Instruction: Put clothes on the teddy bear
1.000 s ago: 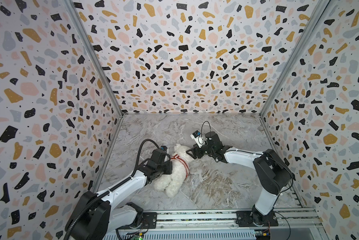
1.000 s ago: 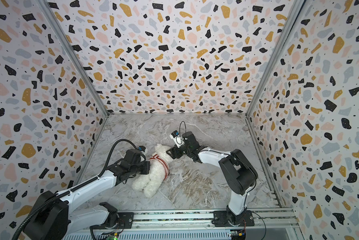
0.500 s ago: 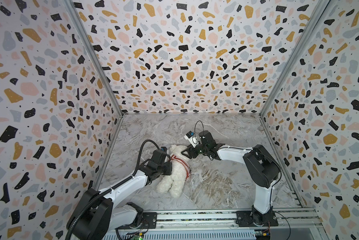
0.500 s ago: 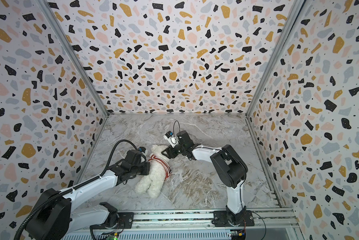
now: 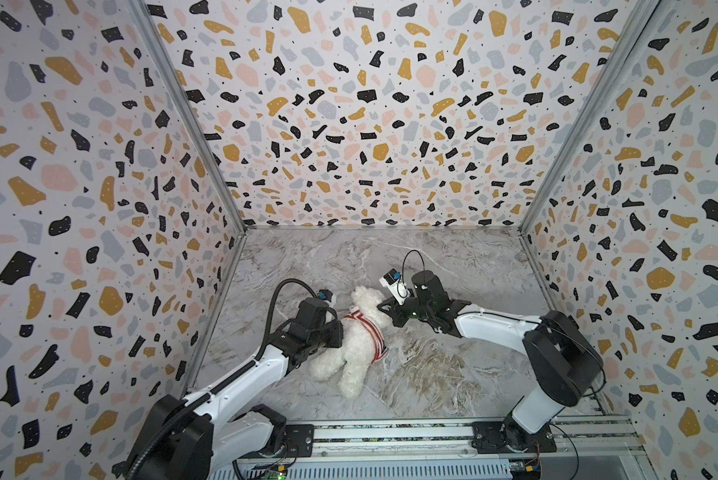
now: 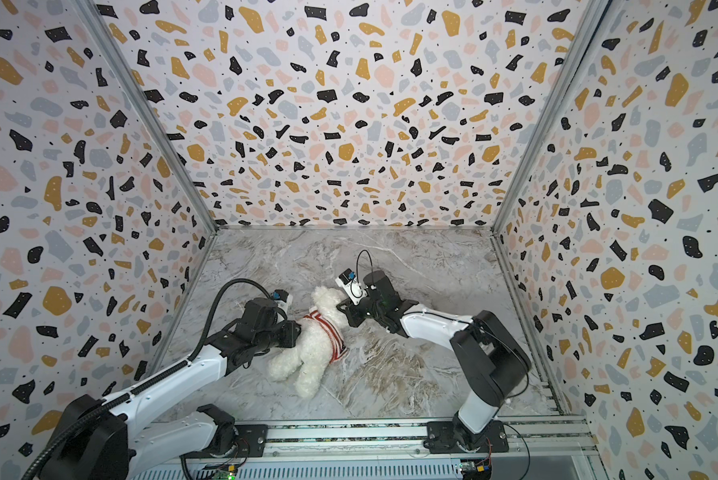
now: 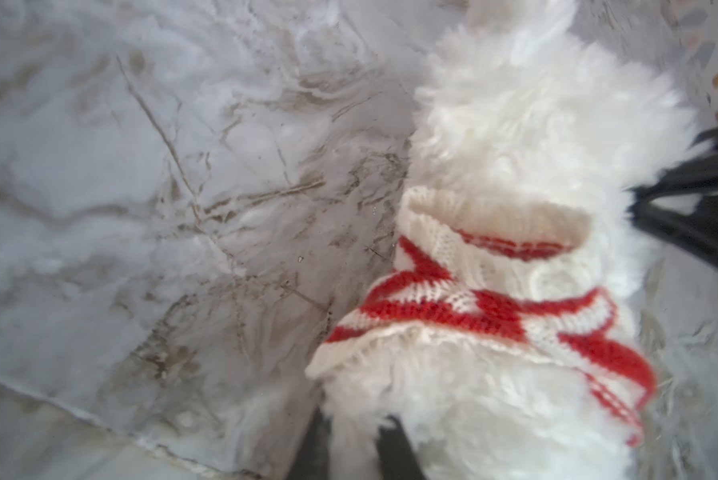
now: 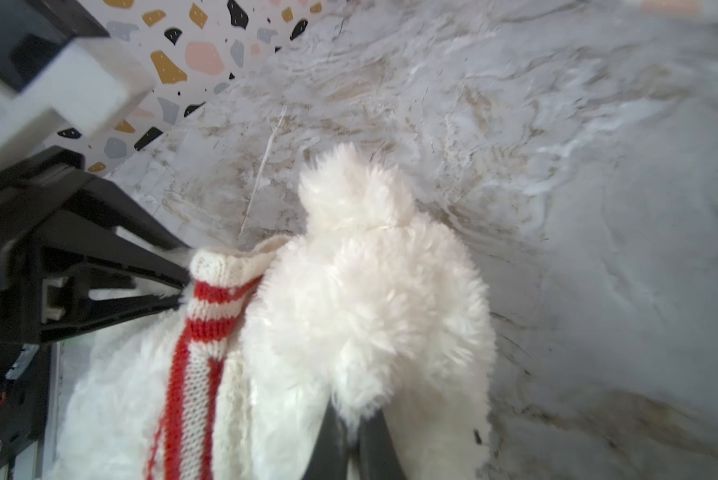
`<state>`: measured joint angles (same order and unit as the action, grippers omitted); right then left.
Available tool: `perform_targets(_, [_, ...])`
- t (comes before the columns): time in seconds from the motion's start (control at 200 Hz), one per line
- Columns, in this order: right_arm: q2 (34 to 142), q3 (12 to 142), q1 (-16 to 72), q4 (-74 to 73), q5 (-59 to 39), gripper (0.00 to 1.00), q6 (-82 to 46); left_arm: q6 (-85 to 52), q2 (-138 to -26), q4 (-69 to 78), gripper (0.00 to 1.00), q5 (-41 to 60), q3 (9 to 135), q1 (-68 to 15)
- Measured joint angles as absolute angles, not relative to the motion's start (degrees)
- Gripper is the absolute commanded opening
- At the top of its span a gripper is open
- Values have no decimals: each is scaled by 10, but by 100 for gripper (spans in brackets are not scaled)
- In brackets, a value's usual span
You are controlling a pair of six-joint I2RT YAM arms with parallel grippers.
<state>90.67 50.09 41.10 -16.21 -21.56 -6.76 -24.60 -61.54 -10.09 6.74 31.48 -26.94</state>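
White-and-black left arm reaches in low from the front-left corner. The left gripper (image 5: 335, 332) is pressed against the side of the teddy bear (image 5: 351, 353), right at the hem of the sweater (image 5: 365, 326). In the left wrist view its jaws stand a little apart with fur filling the gap (can't tell whether they pinch any of it).

The bear lies mid-floor on the marble surface (image 5: 432, 374) between the two grippers, head toward the back wall, legs toward the front rail. The red-and-white striped knit is bunched round the neck and upper body, lower on one flank; belly and legs are bare fur.

The right gripper (image 5: 384, 309) comes in from the right, tips at the bear's head. In the right wrist view the fingers (image 8: 328, 440) are closed together on a tuft of head fur.
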Motion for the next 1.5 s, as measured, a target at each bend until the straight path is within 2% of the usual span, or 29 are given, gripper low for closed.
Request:
perform_targets(0.06, [857,463,420,-180,-187,0,-81,-249,-579,-114,50,73,315,-268])
perform_targets(0.19, [787,407,447,-200,-108,0,-110,-272,-506,-139,51,94,322,-267])
perform_targets(0.33, [767,397,482,-201,-24,0,-140,-329,-464,-137,38,115,338,-293])
perform_targets(0.546, [755,397,516,-200,60,0,-162,-421,-495,-78,32,115,353,-433])
perform_targets(0.701, [735,397,518,-201,88,0,-167,-463,-529,-44,24,101,352,-462])
perform_targets(1.402, [710,385,521,-202,112,0,-179,-519,-622,52,17,70,330,-474])
perform_targets(1.502, [710,383,521,-203,112,0,-180,-519,-625,57,12,69,330,-474])
